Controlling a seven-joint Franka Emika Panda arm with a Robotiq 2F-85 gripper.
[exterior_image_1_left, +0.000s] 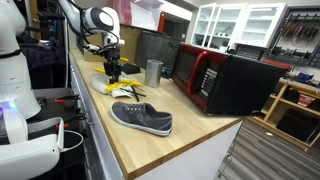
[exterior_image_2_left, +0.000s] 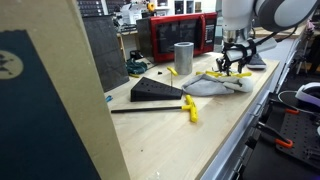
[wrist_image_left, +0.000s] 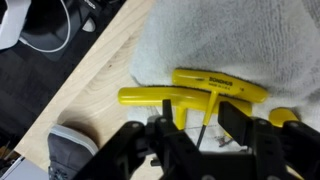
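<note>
Low in the wrist view: gripper (wrist_image_left: 200, 140), fingers about half open, seemingly gripping nothing. Just above, on white towel (wrist_image_left: 260, 40): yellow T-handle wrenches (wrist_image_left: 195, 90), handles lying left-to-right, dark shafts pointing down-frame.

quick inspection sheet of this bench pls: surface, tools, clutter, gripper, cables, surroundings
surface: wooden countertop, light wood grain
job's things: yellow T-handle keys lying on a white towel
clutter: grey shoe, metal cup, black wedge, spare yellow-handled key
grippers: gripper open, low over the keys, one key's shaft between its fingers
cables: white cable beyond the counter edge
surroundings: red microwave at the back of the counter
</note>
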